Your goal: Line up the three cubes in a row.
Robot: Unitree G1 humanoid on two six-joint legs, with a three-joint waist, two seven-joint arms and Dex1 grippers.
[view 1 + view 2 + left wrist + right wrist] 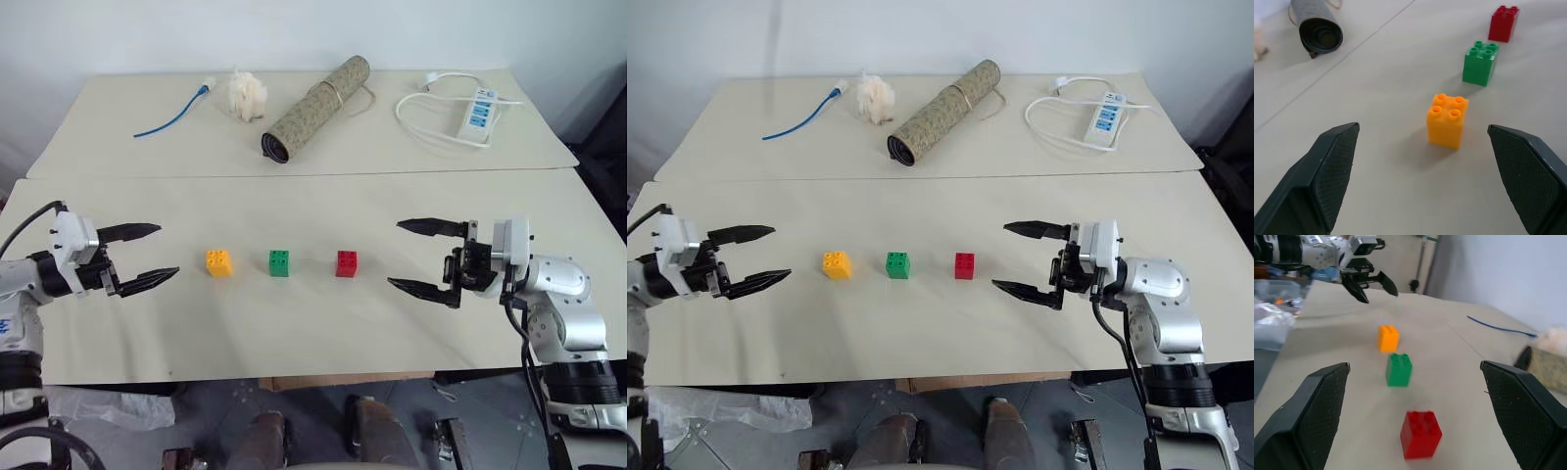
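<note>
Sitting in a neat row across the near table (294, 333): orange brick (218, 262) on the left, green brick (279, 262) in the middle, red brick (346, 263) on the right, evenly spaced and apart. Left gripper (150, 255) hovers left of the orange one, jaws spread, holding nothing. Right gripper (411, 257) faces the red one from the right, jaws wide too, empty.

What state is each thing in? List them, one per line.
orange-yellow cube: on the table, free, left end of the row
green cube: upright, middle of the row
red cube: upright, right end
left gripper: open, empty
right gripper: open, empty
mat: rolled up
power strip: cord coiled
</note>
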